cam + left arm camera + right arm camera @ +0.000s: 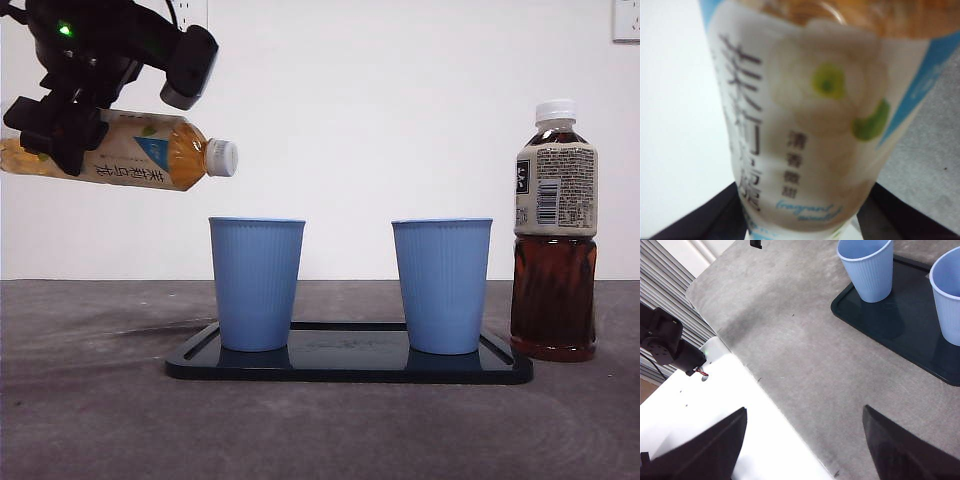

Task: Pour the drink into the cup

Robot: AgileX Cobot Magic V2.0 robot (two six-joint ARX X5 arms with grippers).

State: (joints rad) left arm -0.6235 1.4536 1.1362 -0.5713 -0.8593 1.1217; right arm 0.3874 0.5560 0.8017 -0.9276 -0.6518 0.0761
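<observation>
Two blue ribbed paper cups (257,284) (441,286) stand upright on a dark flat tray (348,365) in the middle of the grey surface (90,410), well apart from each other. High at one side of the front view, the left gripper (60,130) holds a green tea bottle (120,148) tipped almost level, its white cap (221,158) still screwed on and pointing toward the cups. The cap hangs above and just to the outer side of the nearer cup's rim, clear of it. Amber tea shows through the plastic at the neck and at the bottom end.

From the left wrist the bottle's pale label (815,120), with a white flower and dark Chinese characters, fills nearly everything; the black jaws are closed against its sides low in the picture.

A second bottle, dark tea with a white cap (554,235), stands upright on the surface just beside the tray's far end.

The right gripper (802,445) waits off to the side above the surface's edge, jaws spread wide and holding nothing, with the tray and both cups in sight beyond it.
</observation>
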